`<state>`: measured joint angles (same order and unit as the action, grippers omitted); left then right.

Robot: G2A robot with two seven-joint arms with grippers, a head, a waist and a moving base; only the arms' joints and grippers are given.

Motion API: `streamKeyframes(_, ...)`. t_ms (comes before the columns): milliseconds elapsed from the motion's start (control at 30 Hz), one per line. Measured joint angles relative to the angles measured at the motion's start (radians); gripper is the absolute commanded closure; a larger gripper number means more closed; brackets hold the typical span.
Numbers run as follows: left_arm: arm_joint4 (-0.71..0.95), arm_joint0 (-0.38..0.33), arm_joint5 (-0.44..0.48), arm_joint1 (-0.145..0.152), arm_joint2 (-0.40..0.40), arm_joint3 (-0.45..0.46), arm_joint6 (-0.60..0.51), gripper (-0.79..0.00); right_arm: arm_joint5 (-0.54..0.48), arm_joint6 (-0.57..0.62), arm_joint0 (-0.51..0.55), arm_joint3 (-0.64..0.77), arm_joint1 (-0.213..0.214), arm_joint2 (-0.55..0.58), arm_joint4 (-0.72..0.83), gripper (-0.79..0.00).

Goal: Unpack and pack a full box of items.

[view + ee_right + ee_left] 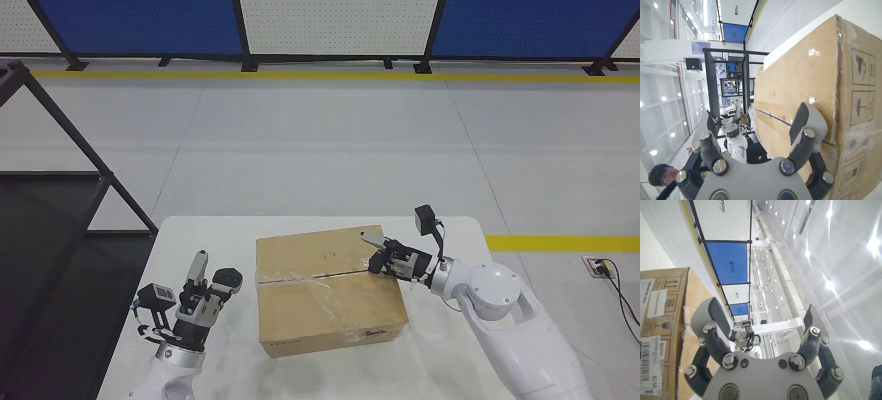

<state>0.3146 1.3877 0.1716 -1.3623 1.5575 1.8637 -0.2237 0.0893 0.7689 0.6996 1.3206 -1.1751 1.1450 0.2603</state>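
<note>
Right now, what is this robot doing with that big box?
A two-armed robot has a closed cardboard box in front of it on a white table, its top seam under clear tape. Its right hand, open, is at the box's edge by that seam. Its left hand is open too, upright beside the box and apart from it. Nothing is unpacked yet.

It's plainly a big robotics test hall: blue and white partition panels fence off the pale floor with its yellow line, black metal racks stand about, and spotlights stud the high ceiling.
</note>
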Motion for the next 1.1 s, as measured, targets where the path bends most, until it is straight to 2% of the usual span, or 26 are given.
streamKeyframes(200,0.015,-0.010,-0.037,0.001,-0.008,-0.010,-0.024,-0.785,0.000,0.000,0.000,0.000,0.000,0.000,0.000,-0.785)
streamKeyframes(367,0.043,-0.076,-0.161,0.008,-0.019,-0.057,-0.106,-0.785,0.000,0.000,0.000,0.000,0.000,0.000,0.000,-0.785)
streamKeyframes(567,0.043,-0.155,-0.254,0.015,-0.030,-0.128,-0.177,-0.785,0.000,0.000,0.000,0.000,0.000,0.000,0.000,-0.785)
streamKeyframes(733,0.015,-0.185,-0.273,0.019,-0.055,-0.169,-0.196,-0.785,0.000,0.000,0.000,0.000,0.000,0.000,0.000,-0.785)
streamKeyframes(1100,0.006,-0.199,-0.267,0.023,-0.074,-0.203,-0.195,-0.785,0.000,0.000,0.000,0.000,0.000,0.000,0.000,-0.785)
